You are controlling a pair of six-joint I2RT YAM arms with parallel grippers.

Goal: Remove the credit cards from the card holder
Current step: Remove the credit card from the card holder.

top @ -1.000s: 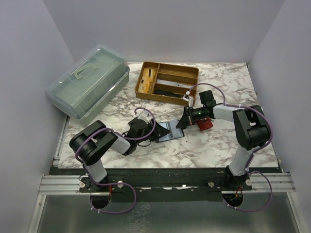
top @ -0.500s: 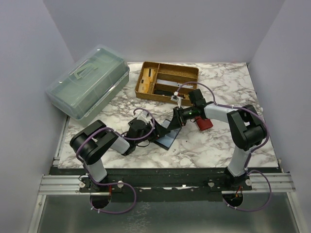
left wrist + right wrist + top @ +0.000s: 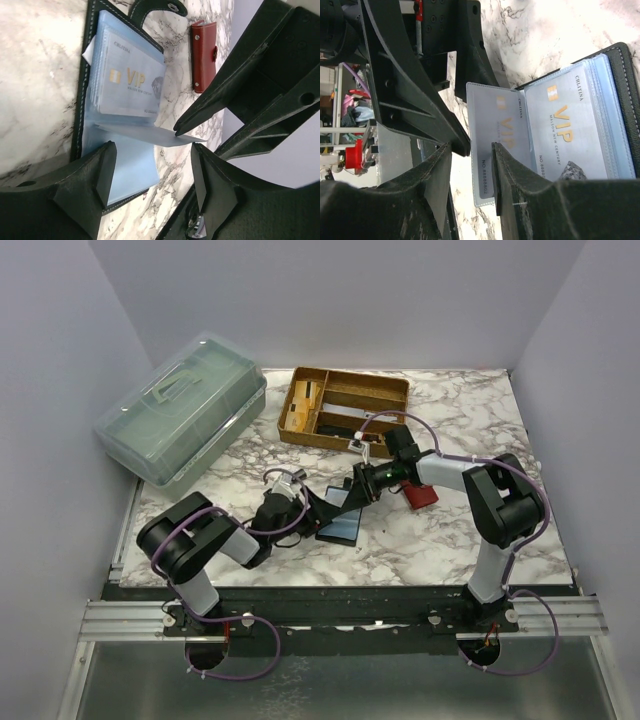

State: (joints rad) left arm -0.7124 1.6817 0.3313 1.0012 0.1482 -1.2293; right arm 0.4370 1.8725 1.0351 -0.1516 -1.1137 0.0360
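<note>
The left claw (image 3: 152, 162) and right claw (image 3: 470, 147) have just opened, and their fingers stand apart. The credit cards (image 3: 130, 85) are still inside the card holder (image 3: 79, 112).

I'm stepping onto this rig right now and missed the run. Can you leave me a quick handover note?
Left end effector: open, straddling one end of the open card holder, holding nothing.
Right end effector: open, tips at a raised sleeve leaf, no firm grip visible.
Things: the holder lies open on the table; the credit cards sit in its sleeves.
Done: holder opened.
Left: pull out every card.
</note>
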